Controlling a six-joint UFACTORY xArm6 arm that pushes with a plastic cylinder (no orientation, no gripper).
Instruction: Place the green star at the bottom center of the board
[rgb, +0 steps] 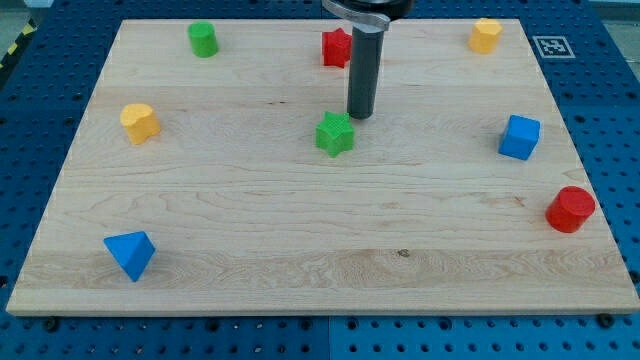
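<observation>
Green star, mid-counter; my tip just behind it toward the view's top, placed to push it bottomward; no jaws fitted

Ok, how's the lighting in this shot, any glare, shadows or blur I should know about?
Camera view: even, soft light and no glare on the wooden board. The blocks cast only faint short shadows. My tip, just above and right of the green star, looks sharp, as do the blocks. The rod's top is cut off by the frame.

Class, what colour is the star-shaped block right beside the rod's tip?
Green. The green star sits just below-left of my tip, in the camera view.
</observation>
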